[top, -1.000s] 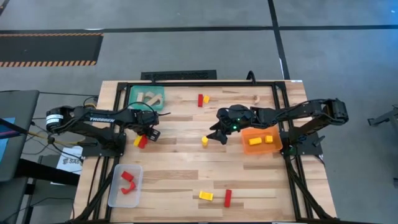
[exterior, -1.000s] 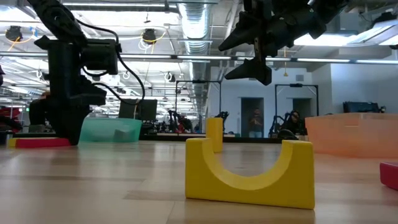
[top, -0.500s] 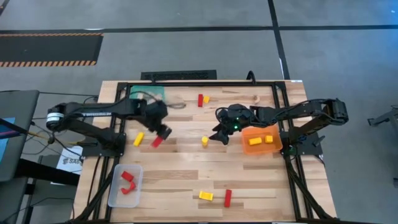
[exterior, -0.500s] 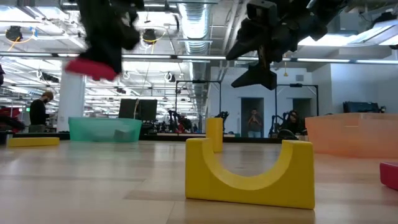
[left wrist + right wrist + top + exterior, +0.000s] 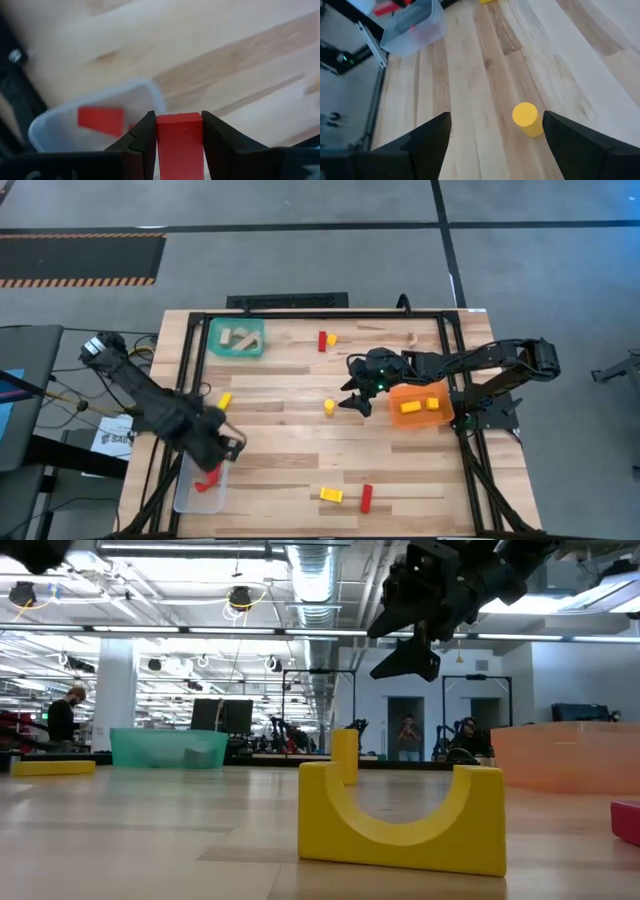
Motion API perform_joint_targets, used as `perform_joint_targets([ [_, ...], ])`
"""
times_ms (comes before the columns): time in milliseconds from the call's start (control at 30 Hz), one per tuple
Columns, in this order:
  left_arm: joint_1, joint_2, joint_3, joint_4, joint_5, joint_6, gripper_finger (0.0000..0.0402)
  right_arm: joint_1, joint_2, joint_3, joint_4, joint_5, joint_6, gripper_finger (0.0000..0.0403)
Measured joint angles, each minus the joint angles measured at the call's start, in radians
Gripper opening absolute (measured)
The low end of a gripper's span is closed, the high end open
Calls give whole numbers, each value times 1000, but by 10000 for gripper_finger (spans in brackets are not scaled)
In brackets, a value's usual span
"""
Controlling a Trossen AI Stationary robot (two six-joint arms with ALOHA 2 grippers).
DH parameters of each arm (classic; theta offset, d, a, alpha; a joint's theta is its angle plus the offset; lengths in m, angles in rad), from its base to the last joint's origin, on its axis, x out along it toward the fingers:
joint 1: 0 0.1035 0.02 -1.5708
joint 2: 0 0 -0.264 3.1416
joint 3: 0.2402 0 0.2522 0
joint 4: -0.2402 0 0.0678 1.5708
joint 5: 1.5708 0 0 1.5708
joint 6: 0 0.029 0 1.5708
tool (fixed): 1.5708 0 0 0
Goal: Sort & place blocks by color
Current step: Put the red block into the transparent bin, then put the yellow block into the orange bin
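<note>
pale wood planks make up the table (image 5: 300, 440), framed by black rails. two dark arms reach over it: the left arm (image 5: 150, 405) stretches toward the near left corner, the right arm (image 5: 480, 360) lies across the right side. three trays sit on the wood: a teal tray (image 5: 237, 338) at the far left with pale blocks in it, an orange tray (image 5: 420, 406) on the right holding yellow blocks, a clear tray (image 5: 200, 480) at the near left holding red ones. the left gripper (image 5: 178, 142) hangs over the clear tray, clenched on a red block (image 5: 180, 140). the right gripper (image 5: 495, 135) hovers spread wide above a yellow cylinder (image 5: 526, 118) near mid-table. loose blocks lie apart: a yellow arch (image 5: 400, 815) and a red brick (image 5: 366, 498) near the front edge.
</note>
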Motion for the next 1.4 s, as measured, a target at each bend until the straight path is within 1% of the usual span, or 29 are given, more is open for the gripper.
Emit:
perform_joint_targets([
  [167, -142, 88, -2, -44, -2, -126, 98, 56, 0, 0, 28, 7, 144, 333],
  [267, -192, 153, -2, -42, 1, -157, 98, 117, 0, 0, 85, 60, 226, 333],
  [533, -252, 311, -2, 18, 60, -167, 98, 279, 0, 0, 252, 215, 400, 333],
  [667, -254, 350, -2, 32, 64, -130, 105, 367, 0, 0, 264, 345, 457, 333],
  [733, -253, 361, -2, 29, 64, -126, 118, 404, 0, 0, 261, 397, 467, 333],
  [833, -253, 363, -2, 11, 77, -145, 149, 445, 0, 0, 261, 453, 484, 333],
  [967, -251, 357, -2, -1, 128, -125, 200, 461, 0, 0, 258, 461, 490, 333],
  [1033, -251, 342, 6, -2, 133, -121, 225, 456, 0, 0, 243, 460, 485, 333],
  [1100, -241, 318, 28, -12, 118, -105, 248, 444, 0, 0, 222, 452, 471, 333],
  [1167, -222, 283, 59, -46, 69, -87, 270, 426, -8, 0, 190, 438, 449, 333],
  [1300, -155, 201, 112, -104, -98, -69, 298, 371, -50, 0, 92, 381, 383, 333],
  [1400, -64, 154, 122, -89, -217, 19, 303, 320, -95, 0, 2, 346, 319, 333],
])
